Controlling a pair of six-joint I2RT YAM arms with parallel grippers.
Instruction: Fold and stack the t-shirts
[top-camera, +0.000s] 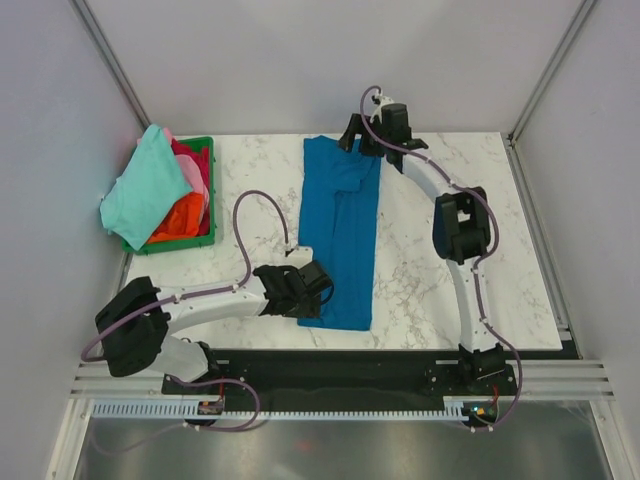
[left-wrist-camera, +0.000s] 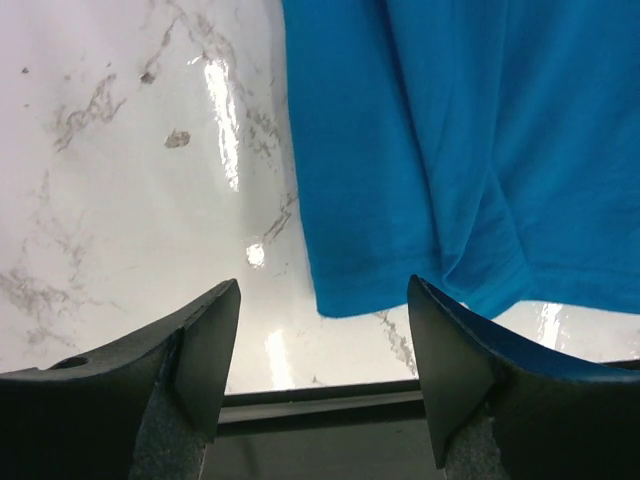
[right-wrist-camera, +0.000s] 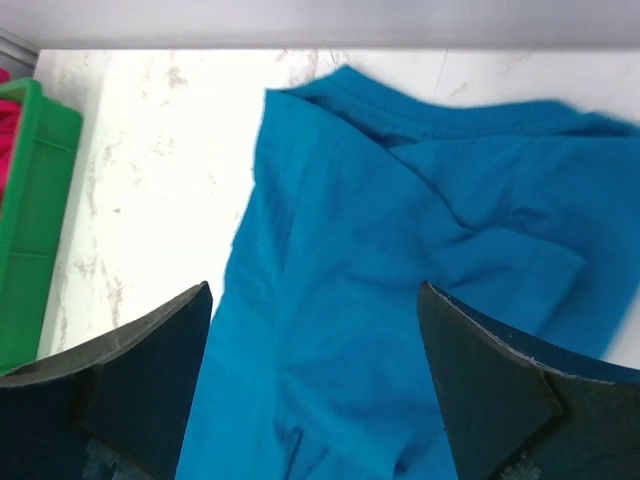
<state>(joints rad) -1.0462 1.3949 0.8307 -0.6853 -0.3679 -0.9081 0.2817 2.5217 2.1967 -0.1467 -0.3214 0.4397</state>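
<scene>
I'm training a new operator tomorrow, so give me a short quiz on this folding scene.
1. True or false: the blue shirt lies inside the green basket.
2. The right pincer hovers over the blue shirt's: A) collar end, B) hem end, C) middle.
3. Fill in: the topmost shirt on the basket's pile is ___ in colour.
Key: 1 false; 2 A; 3 mint-green.
</scene>
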